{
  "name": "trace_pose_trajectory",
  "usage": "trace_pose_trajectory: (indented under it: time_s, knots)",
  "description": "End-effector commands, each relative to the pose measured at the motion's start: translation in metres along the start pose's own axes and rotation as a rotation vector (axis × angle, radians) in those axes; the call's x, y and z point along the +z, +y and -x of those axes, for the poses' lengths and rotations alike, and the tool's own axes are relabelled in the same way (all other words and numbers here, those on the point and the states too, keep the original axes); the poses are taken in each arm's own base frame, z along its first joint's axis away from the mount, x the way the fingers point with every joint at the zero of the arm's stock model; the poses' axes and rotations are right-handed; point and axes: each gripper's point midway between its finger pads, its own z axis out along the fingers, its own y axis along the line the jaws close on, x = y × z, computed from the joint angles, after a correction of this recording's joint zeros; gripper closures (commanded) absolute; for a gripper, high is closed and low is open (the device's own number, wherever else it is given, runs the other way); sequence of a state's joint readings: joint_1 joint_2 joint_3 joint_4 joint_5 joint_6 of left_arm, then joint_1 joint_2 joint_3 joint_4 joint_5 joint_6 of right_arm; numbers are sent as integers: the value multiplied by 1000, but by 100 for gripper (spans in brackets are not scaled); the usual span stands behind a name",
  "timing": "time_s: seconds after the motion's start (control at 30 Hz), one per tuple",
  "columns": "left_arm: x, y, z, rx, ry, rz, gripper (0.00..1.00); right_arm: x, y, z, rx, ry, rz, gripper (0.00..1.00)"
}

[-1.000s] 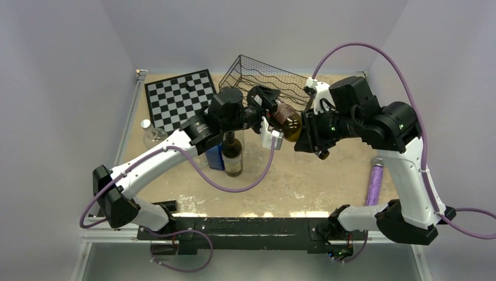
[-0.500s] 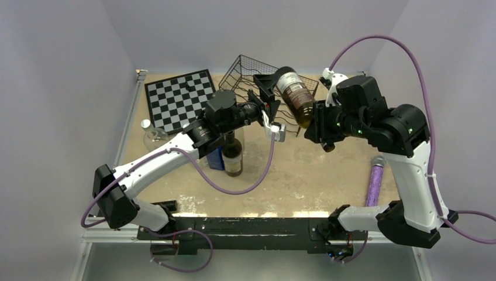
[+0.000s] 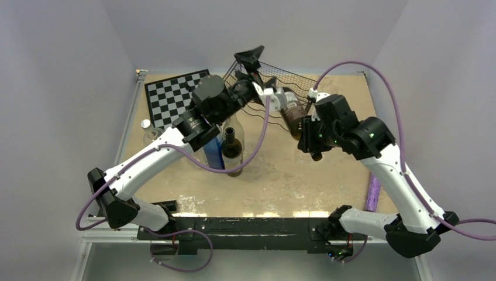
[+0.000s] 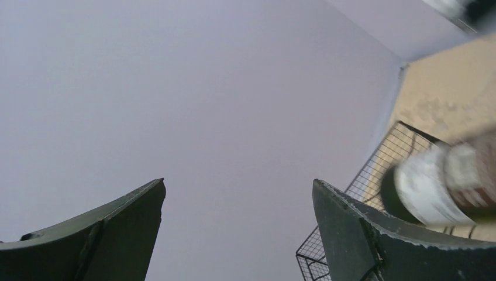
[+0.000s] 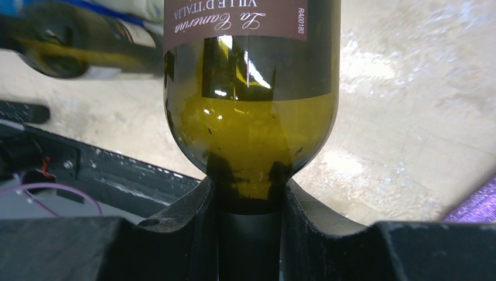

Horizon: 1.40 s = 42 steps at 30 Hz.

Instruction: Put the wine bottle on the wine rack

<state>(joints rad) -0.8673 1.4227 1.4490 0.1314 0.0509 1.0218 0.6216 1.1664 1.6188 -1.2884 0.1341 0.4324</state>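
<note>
The wine bottle (image 3: 290, 111) is dark green glass with a brown label. It hangs tilted, base toward the black wire wine rack (image 3: 275, 75) at the back of the table. My right gripper (image 3: 305, 127) is shut on its neck. In the right wrist view the neck sits clamped between my fingers (image 5: 193, 222), with the bottle (image 5: 251, 105) stretching away from the right gripper (image 5: 250, 202). My left gripper (image 3: 259, 74) is open and raised over the rack's left end, holding nothing. The left wrist view shows the left gripper (image 4: 238, 193) spread wide against the wall, with the rack (image 4: 374, 175) and bottle base (image 4: 430, 190) at right.
A dark bottle (image 3: 233, 151), a blue bottle (image 3: 213, 153) and a clear bottle (image 3: 234, 124) stand under my left arm. A chessboard (image 3: 169, 96) lies at the back left, with a glass (image 3: 150, 132) by the left edge. A purple tube (image 3: 372, 188) lies at the right.
My left gripper opened off the bottle's base and rose back over the rack. My right arm swung the bottle up, then down and left toward the rack's front.
</note>
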Motion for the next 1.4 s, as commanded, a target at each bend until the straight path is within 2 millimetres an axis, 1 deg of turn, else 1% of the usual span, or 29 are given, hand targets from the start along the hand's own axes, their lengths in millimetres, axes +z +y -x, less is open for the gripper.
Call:
trace_pose_trajectory:
  time_s: [0.0,0.07,0.1,0.2,0.23,0.3,0.33,0.37,0.4,0.43,0.53,0.57,0.63,0.77,0.9,1.1,1.17,1.27,1.37]
  knots:
    - [-23,76,13,-194,80,197,1,13,33,17,3,-151,198,100]
    - [-29,83,17,-226,76,211,1,30,31,6,1,-124,193,100]
    - [-32,83,18,-254,82,199,1,38,30,2,-2,-119,188,100]
    - [-40,86,20,-373,116,181,1,62,29,-9,13,-105,182,100]
    - [-44,89,20,-420,129,189,1,70,28,-9,22,-115,175,100]
    - [-52,91,25,-538,128,200,1,85,19,-10,71,-152,119,100]
    - [-57,92,29,-586,110,206,1,95,16,-14,83,-170,116,100]
    - [-62,94,35,-645,81,221,1,103,15,-16,94,-189,117,100]
    - [-65,95,44,-708,35,217,1,111,15,-17,104,-210,120,100]
    - [-71,95,58,-761,-29,190,1,117,14,-19,107,-219,121,100]
    - [-80,82,86,-829,-167,93,1,135,13,-28,104,-202,112,100]
    - [-87,83,93,-846,-198,86,1,140,12,-29,103,-205,107,100]
    - [-93,83,94,-896,-204,90,1,148,7,-32,107,-221,90,100]
    - [-105,80,94,-941,-204,90,1,163,-6,-38,144,-257,38,100]
    - [-113,77,97,-975,-223,84,1,177,-13,-42,115,-251,-5,100]
    - [-118,72,98,-993,-223,67,1,183,-18,-40,151,-284,-25,100]
    - [-119,70,99,-1033,-217,59,1,186,-25,-42,157,-286,-63,100]
    - [-124,75,92,-1113,-134,78,1,191,-36,-45,172,-279,-94,100]
    - [-130,76,88,-1150,-79,85,1,192,-43,-48,183,-289,-117,100]
